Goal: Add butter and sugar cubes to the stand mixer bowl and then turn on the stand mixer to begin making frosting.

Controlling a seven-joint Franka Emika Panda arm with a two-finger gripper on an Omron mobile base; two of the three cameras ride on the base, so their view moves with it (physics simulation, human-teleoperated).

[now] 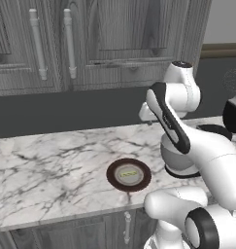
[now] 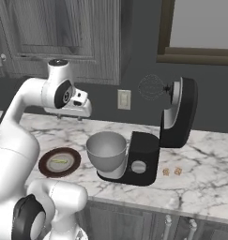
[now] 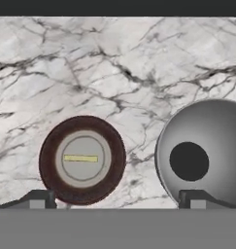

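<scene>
Mixer: the black stand mixer (image 2: 155, 140) is standing on the marble counter (image 1: 51, 165), its head tilting up and back so the wire whisk (image 2: 150, 87) is hanging in the air above the bowl.
Bowl: the grey metal bowl (image 2: 106, 151) is sitting on the mixer's base, on the side facing the plate.
Plate: a dark brown plate (image 1: 128, 174) is lying on the counter just beside the bowl, apart from it.
Butter: the pale yellow butter (image 3: 80, 158) is resting in the plate's grey centre.
Sugar: two tan sugar cubes (image 2: 172, 172) are lying on the counter on the mixer's far side from the bowl, near its base.
Gripper: the gripper (image 3: 117, 199) is hanging above the counter, looking down between plate and bowl, its fingers spreading wide and holding nothing.
Outlet: a wall outlet (image 2: 124, 99) is showing on the dark wall behind the bowl.
</scene>
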